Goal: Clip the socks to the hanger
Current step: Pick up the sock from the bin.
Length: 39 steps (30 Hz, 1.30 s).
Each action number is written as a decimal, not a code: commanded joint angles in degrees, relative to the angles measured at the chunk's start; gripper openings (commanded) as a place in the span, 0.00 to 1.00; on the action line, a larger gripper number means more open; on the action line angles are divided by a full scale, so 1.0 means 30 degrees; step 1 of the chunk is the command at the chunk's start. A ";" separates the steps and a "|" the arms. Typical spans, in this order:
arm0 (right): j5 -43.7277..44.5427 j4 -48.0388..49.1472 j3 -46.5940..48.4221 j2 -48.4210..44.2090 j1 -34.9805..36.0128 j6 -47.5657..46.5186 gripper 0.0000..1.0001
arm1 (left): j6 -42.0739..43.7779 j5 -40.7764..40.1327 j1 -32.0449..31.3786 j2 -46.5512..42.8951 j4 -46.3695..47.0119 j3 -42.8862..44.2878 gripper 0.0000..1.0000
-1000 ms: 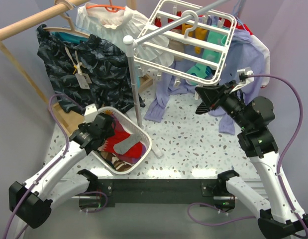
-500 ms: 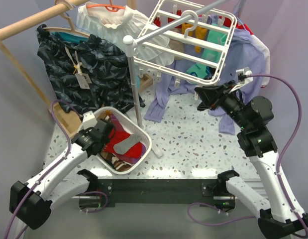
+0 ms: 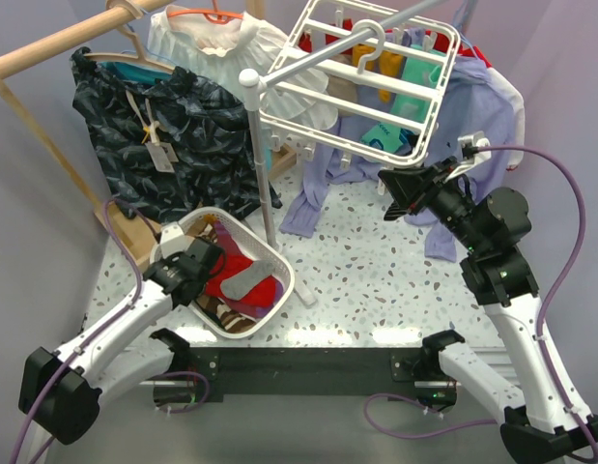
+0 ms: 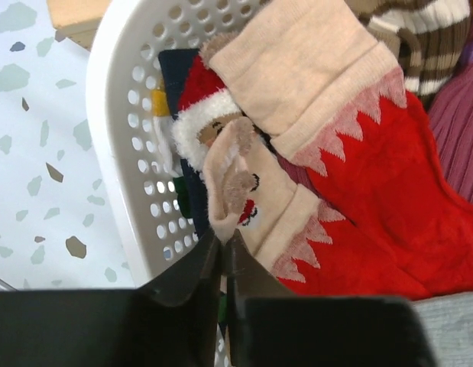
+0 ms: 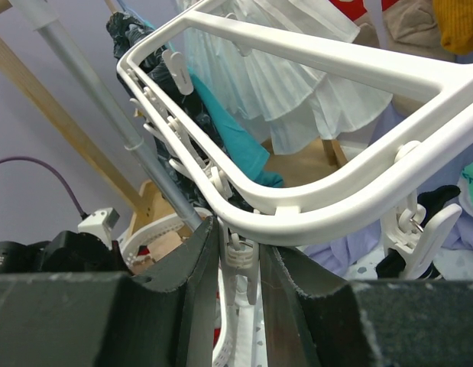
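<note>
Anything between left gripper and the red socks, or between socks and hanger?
Nothing stands between the left gripper and the socks: its tips look shut on a tan cuff atop the basket pile. Toward the hanger, the basket rim and the grey upright pole lie roughly along the way.

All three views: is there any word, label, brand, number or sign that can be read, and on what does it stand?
Paper tags on the dark garment, top view: too small to read.
Red socks, left wrist view: only a Santa face, no letters.
No readable text anywhere else.
</note>
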 commanded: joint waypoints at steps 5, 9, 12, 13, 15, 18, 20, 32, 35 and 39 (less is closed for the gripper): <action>0.0256 -0.0697 -0.0100 0.0050 0.0078 -0.0728 0.08 | 0.1821 -0.3125 0.0098 -0.0012 -0.0600 0.4812 0.00; 0.0373 -0.0785 0.0047 0.0050 0.0078 -0.0816 0.08 | 0.4305 -0.3949 0.0098 0.0309 -0.1509 0.7682 0.00; 0.0431 -0.0843 0.0106 0.0079 0.0049 -0.0846 0.08 | 0.6325 -0.3746 0.0069 0.0310 -0.1541 0.9617 0.00; 0.0461 -0.0873 0.0106 0.0079 0.0049 -0.0904 0.08 | 0.6886 -0.3542 0.0069 0.0048 -0.1250 1.0289 0.00; 0.0490 -0.0844 0.0106 0.0079 0.0049 -0.0875 0.08 | 0.8231 -0.2781 0.0098 -0.0333 -0.0517 1.0937 0.00; 0.0490 -0.0815 0.0135 0.0137 0.0049 -0.0846 0.08 | 1.0017 -0.1259 0.0098 -0.1153 0.0508 1.1876 0.00; 0.0490 -0.0815 0.0164 0.0166 0.0049 -0.0846 0.08 | 1.0696 -0.0178 0.0098 -0.1243 0.0540 1.2578 0.00; 0.0578 -0.0639 0.0398 0.0284 0.0049 -0.0611 0.08 | 1.4392 1.4698 0.0069 -0.3352 0.6889 0.9478 0.00; 0.0549 -0.0726 0.0516 0.0313 0.0078 -0.0524 0.08 | 1.4275 1.6958 0.0040 -0.3703 0.9025 0.8306 0.00; 0.0374 -0.0434 0.0516 0.0401 0.0078 -0.0261 0.08 | 1.3574 1.9016 -0.0805 -0.4086 1.2516 0.6373 0.00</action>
